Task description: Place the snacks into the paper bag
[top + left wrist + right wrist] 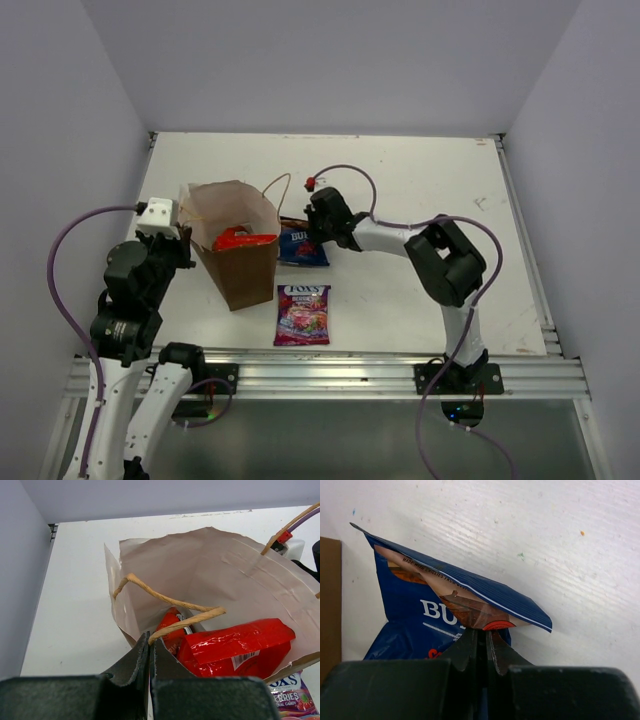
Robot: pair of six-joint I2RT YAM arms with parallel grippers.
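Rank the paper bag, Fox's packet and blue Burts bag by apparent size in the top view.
1. paper bag
2. Fox's packet
3. blue Burts bag, partly hidden by the right gripper, so unsure.

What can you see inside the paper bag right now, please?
A red packet with a barcode label leans inside the paper bag, a red-orange packet partly showing beside it. Their lower parts and the bag's floor are covered.

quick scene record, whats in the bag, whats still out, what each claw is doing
paper bag: upright, open, two red packets inside
table: Fox's packet lying flat in front of the bag
left claw: shut on the bag's rim by a handle
right claw: shut on blue Burts packet, right of the bag
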